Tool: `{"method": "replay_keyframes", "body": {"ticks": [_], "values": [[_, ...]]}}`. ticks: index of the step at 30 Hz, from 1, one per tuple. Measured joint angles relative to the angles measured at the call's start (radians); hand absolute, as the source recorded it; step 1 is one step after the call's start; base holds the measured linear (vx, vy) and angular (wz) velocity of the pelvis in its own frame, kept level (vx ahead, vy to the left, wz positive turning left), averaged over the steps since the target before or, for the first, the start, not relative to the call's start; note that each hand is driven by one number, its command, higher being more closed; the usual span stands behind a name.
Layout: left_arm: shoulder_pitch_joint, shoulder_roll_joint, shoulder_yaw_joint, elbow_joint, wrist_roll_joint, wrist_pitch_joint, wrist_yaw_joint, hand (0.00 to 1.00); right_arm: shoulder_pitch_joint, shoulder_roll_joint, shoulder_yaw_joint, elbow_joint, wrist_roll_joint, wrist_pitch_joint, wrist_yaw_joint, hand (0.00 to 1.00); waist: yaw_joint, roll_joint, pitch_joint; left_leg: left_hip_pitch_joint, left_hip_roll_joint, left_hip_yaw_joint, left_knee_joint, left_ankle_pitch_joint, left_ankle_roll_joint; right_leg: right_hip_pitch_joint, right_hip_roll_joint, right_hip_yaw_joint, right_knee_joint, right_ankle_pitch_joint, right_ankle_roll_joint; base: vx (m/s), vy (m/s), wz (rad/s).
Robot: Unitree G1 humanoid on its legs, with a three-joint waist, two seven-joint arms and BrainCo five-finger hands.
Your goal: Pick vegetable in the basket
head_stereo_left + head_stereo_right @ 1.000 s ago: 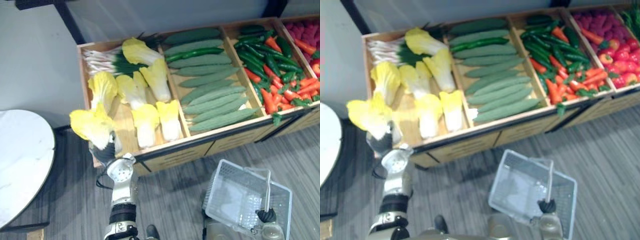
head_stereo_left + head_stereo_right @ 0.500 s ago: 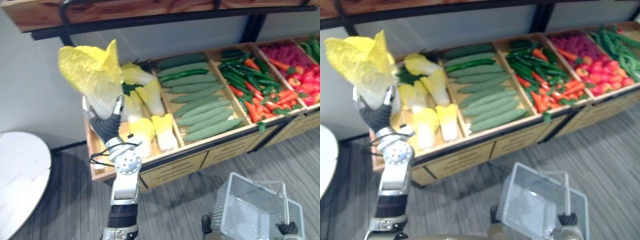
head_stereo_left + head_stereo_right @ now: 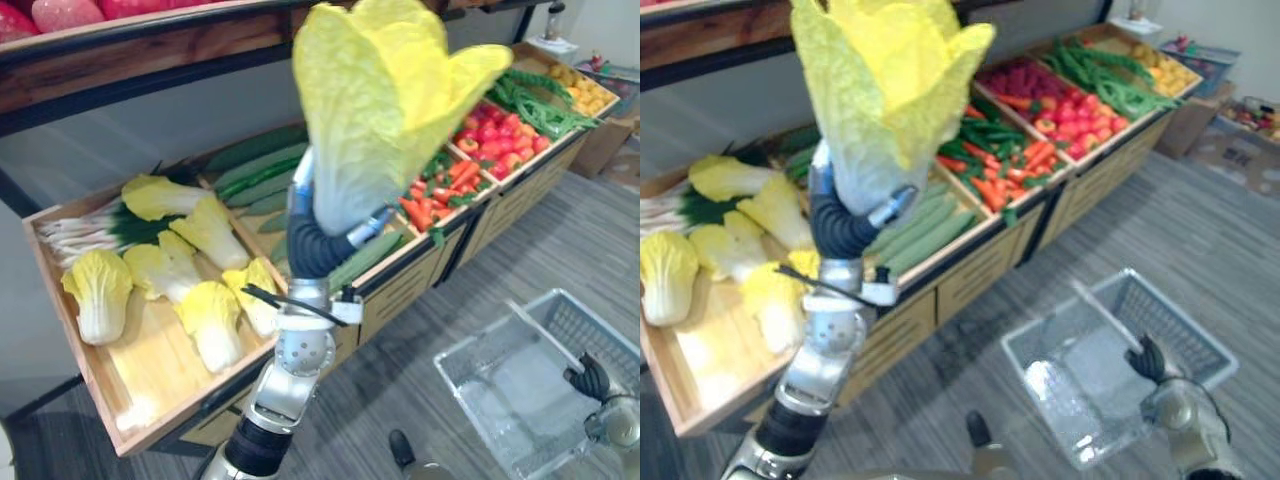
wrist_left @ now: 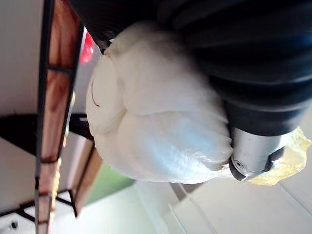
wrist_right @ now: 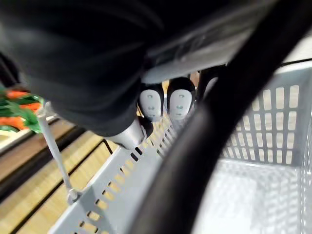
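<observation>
Left hand (image 3: 310,245), curled round the white base of a cabbage (image 3: 385,90), holds it high and well left of the basket (image 3: 1180,320) gripped by the right hand (image 3: 588,378); it should swing over, lower inside, then release.

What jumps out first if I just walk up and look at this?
A big yellow-leaved cabbage held high in the robot's left hand, in front of the wooden vegetable stand. Lower right, its right hand grips the handle of a grey plastic basket.
</observation>
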Motion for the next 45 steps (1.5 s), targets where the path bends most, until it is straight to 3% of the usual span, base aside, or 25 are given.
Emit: {"method": "replay_keyframes", "body": {"ticks": [5, 6, 10, 14, 19, 22, 31, 41, 45], "values": [[-0.011, 0.113, -0.081, -0.021, -0.164, -0.059, -0.121, 1.0, -0.042, -0.108, 0.123, -0.162, 0.019, -0.064, 0.034, 1.0, 0.002, 0.01, -0.007, 0.026, 0.036, 0.092, 0.046, -0.021, -0.027, -0.008, 0.044, 0.056, 0.01, 0.005, -0.006, -0.05, -0.048, -0.44], [-0.014, 0.153, -0.104, -0.021, -0.218, -0.078, -0.17, 1.0, -0.054, -0.131, 0.143, -0.187, 0.021, -0.084, 0.04, 1.0, 0.002, 0.011, -0.011, 0.029, 0.039, 0.115, 0.049, -0.022, -0.03, -0.018, 0.056, 0.072, 0.017, 0.005, -0.007, -0.06, -0.046, -0.46], [-0.035, 0.282, -0.2, -0.01, -0.415, -0.084, -0.355, 1.0, -0.09, -0.208, 0.205, -0.215, 0.055, -0.117, 0.059, 1.0, -0.003, 0.022, -0.02, 0.038, 0.044, 0.164, 0.058, -0.024, -0.033, -0.034, 0.076, 0.101, 0.023, 0.01, -0.012, -0.02, -0.014, -0.28], [-0.049, 0.388, -0.273, -0.009, -0.479, -0.087, -0.463, 1.0, -0.114, -0.264, 0.246, -0.215, 0.063, -0.121, 0.083, 1.0, -0.007, 0.026, -0.024, 0.047, 0.046, 0.193, 0.064, -0.026, -0.036, -0.034, 0.083, 0.118, 0.022, 0.014, -0.01, -0.02, 0.007, -0.16], [-0.084, 0.508, -0.4, -0.008, -0.487, -0.093, -0.571, 1.0, -0.123, -0.323, 0.281, -0.261, 0.172, -0.123, 0.112, 1.0, -0.033, 0.027, -0.029, 0.061, 0.042, 0.239, 0.068, -0.027, -0.038, -0.039, 0.096, 0.151, 0.022, 0.019, -0.008, -0.04, 0.003, -0.18], [-0.101, 0.533, -0.455, -0.006, -0.487, -0.095, -0.593, 1.0, -0.15, -0.326, 0.282, -0.296, 0.216, -0.135, 0.114, 1.0, -0.056, 0.031, -0.037, 0.06, 0.042, 0.249, 0.072, -0.028, -0.039, -0.049, 0.099, 0.16, 0.022, 0.023, -0.008, -0.03, -0.014, -0.17], [-0.16, 0.581, -0.593, 0.078, -0.464, -0.108, -0.619, 1.0, -0.231, -0.356, 0.363, -0.379, 0.26, -0.161, 0.129, 1.0, -0.07, 0.045, -0.049, 0.065, 0.038, 0.296, 0.08, -0.029, -0.041, -0.062, 0.117, 0.204, 0.018, 0.032, -0.001, -0.04, -0.021, -0.14], [-0.196, 0.56, -0.636, 0.26, -0.345, -0.115, -0.617, 1.0, -0.237, -0.381, 0.416, -0.49, 0.356, -0.171, 0.192, 1.0, -0.09, 0.044, -0.052, 0.068, 0.037, 0.308, 0.08, -0.029, -0.041, -0.059, 0.119, 0.215, 0.005, 0.048, -0.007, -0.02, -0.011, -0.03], [-0.196, 0.497, -0.606, 0.396, -0.264, -0.113, -0.604, 1.0, -0.236, -0.38, 0.439, -0.538, 0.372, -0.187, 0.226, 1.0, -0.097, 0.037, -0.059, 0.068, 0.036, 0.307, 0.079, -0.029, -0.041, -0.057, 0.118, 0.214, 0.005, 0.048, -0.007, -0.02, -0.013, 0.01]]}}
